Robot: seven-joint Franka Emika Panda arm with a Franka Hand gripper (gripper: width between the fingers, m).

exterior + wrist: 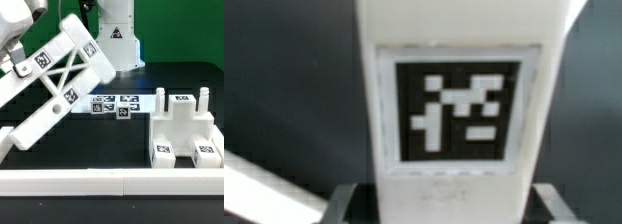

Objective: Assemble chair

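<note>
Big piece first: the cross-braced chair frame is up in the air on the exterior view's left, tilted, with its long leg slanting down toward the black table. The gripper is clamped on one of its bars. In the wrist view that bar sits snug between the two fingers, its tag square to the camera. So this reads as the carry step: frame lifted, not yet joined to anything.

Over on the exterior view's right sits the boxy seat, flat on the table and well apart from the frame, with two pegs standing up at its far corners. That looks like the target. The frame needs swinging across, turning upright and lining up with those pegs before it goes down, and a piece this long will sweep wide at its free end.

What's in the way? The white border rail runs along the front, near the frame's low end. The marker board lies flat between frame and seat, easy to clear from height. The robot's base stands behind it
</note>
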